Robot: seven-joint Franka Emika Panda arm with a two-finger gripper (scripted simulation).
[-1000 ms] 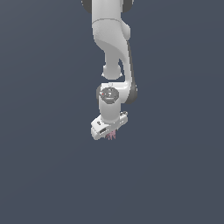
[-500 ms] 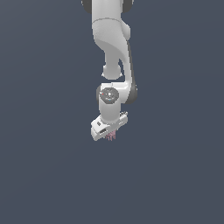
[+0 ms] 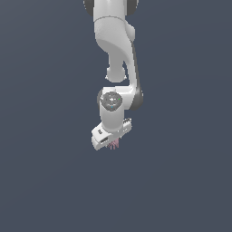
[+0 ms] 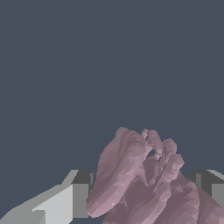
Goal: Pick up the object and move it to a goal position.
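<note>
In the exterior view the white arm hangs down the middle, and the gripper [image 3: 112,141] points downward at a tilt. The object [image 3: 114,144] shows there only as a few pale pink streaks poking out under the white hand. Seen from the wrist, the object [image 4: 131,170] is a lumpy pink mass filling the gap between the two grey fingers [image 4: 74,197]. It touches the finger on each side, so the gripper [image 4: 142,188] is shut on it. The object's lower part is cut off by the picture's edge.
A plain dark grey-blue ground fills both views around the arm [image 3: 113,45]. No other objects, containers or edges show.
</note>
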